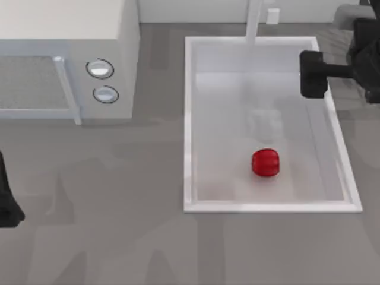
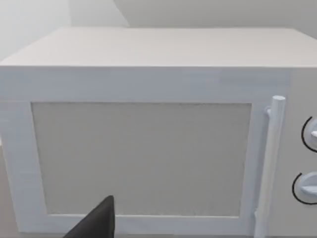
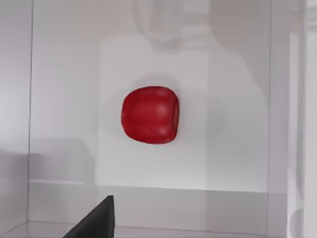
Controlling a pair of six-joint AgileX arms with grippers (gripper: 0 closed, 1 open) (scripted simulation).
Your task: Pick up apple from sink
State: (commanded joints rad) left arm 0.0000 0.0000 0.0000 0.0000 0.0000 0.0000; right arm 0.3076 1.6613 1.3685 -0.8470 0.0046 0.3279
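A: Status? The apple (image 1: 265,162) lies on the sink (image 1: 189,119) floor, near its front wall. The right gripper (image 1: 313,74) hangs over the far right rim, well apart; finger spread cannot be told.

B: Risk: the round apple may roll off an off-centre pinch. Left gripper (image 1: 7,205) is parked at the left edge.

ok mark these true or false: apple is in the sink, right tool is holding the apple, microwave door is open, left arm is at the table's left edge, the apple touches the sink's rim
1. The apple lies on the floor of the sink. True.
2. The right tool holds the apple. False: it hovers over the sink's right rim, apart from the fruit.
3. The microwave door is open. False: it is closed.
4. The left arm sits at the table's left edge. True.
5. The apple touches the sink's rim. False: bare floor surrounds it.
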